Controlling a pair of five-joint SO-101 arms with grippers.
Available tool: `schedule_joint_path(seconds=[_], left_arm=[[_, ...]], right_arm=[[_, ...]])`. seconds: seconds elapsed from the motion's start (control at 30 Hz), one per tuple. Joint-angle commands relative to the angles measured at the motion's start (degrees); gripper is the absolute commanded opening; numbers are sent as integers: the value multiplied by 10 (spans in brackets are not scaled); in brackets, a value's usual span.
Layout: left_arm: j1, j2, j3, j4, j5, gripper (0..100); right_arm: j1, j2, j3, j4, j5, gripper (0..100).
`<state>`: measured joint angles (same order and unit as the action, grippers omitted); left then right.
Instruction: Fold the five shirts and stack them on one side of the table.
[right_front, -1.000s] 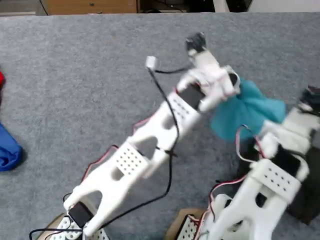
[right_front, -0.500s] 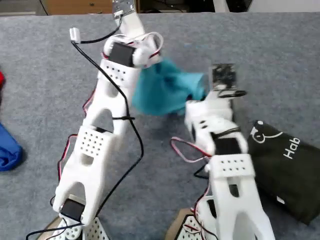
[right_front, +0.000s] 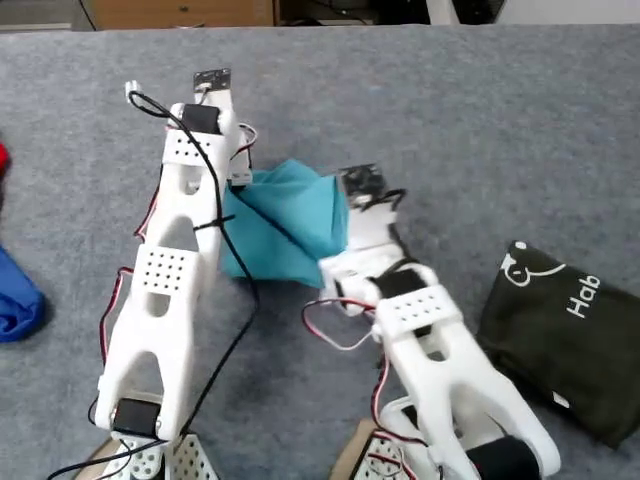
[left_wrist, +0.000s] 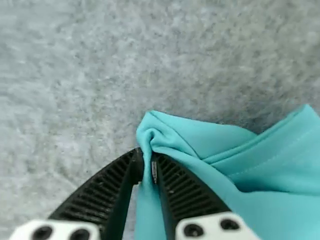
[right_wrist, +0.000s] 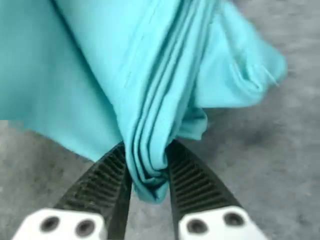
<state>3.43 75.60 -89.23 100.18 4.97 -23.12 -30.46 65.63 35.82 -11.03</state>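
Both arms have swung the teal shirt (right_front: 290, 225) toward nine o'clock; left gripper (left_wrist: 146, 164) and right gripper (right_wrist: 146, 152) each clamp a fold.

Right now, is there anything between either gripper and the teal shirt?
Nothing visible stands between them. The left gripper is shut on a bunched corner of the teal shirt, and the right gripper is shut on a thick fold of it. In each, the cloth sits directly between the jaws.
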Motion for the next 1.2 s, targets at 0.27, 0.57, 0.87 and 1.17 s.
schedule_joint_path(seconds=[0.27,0.57,0.87,1.17], left_arm=[[-2,-17,-4,6,-19,209],[-84,-143,1,6,-32,229],[-236,-204,110,8,-32,228],[-192,-314,363,6,-29,228]], right_arm=[[31,0,-29,-19,-1,85],[30,-94,-164,148,-1,360],[31,-82,-290,113,1,108],[66,253,-403,6,44,95]])
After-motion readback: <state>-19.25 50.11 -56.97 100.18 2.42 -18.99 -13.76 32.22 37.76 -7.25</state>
